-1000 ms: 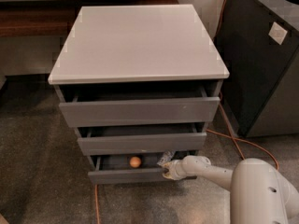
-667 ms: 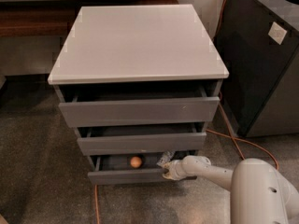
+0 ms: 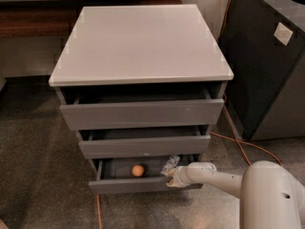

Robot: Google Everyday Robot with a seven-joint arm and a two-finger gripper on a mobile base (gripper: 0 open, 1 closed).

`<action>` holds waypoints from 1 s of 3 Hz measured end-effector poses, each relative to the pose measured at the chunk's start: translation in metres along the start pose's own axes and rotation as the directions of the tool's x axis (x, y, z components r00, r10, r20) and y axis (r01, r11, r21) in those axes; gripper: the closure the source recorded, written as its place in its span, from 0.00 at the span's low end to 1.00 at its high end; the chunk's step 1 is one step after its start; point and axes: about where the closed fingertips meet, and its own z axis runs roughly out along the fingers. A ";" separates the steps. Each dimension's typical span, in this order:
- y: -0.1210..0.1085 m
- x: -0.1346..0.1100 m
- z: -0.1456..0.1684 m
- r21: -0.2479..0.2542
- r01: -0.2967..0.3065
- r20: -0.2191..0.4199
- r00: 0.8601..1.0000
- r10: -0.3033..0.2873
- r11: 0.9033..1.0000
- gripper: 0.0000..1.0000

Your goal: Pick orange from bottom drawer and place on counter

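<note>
**drawer_dan:** ok so where's your gripper at right now?

**me:** My gripper (image 3: 171, 174) is way down low, at the right end of the bottom drawer (image 3: 138, 185) as the camera sees it, right about at the drawer's front edge. My white arm (image 3: 214, 175) comes in from the lower right corner, roughly level with that drawer. Spread or pressed together? Honestly can't tell from this view, so I won't guess. It isn't holding the fruit, that much shows.

**drawer_dan:** and the orange?

**me:** The orange (image 3: 137, 170) sits inside the bottom drawer on the grey floor of it, a bit left of the middle and close behind the front panel. It's off to the left of my gripper, near but clearly apart. All three grey drawers stand open a little, and the bottom one shows the most of its inside.

**drawer_dan:** what else is around?

**me:** The counter (image 3: 143, 42) is the light grey slab on top of the cabinet. A dark brown wooden bench (image 3: 33, 20) runs behind it, a big dark bin (image 3: 267, 70) stands to the right, and an orange cable (image 3: 237, 138) trails over the speckled floor between bin and cabinet.
</note>
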 end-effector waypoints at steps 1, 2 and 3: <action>0.018 -0.008 -0.013 -0.002 0.003 0.001 1.000 -0.003 1.000 1.00; 0.018 -0.008 -0.013 -0.002 0.003 0.001 1.000 -0.003 1.000 1.00; 0.036 -0.014 -0.026 -0.004 0.004 0.001 1.000 -0.004 1.000 1.00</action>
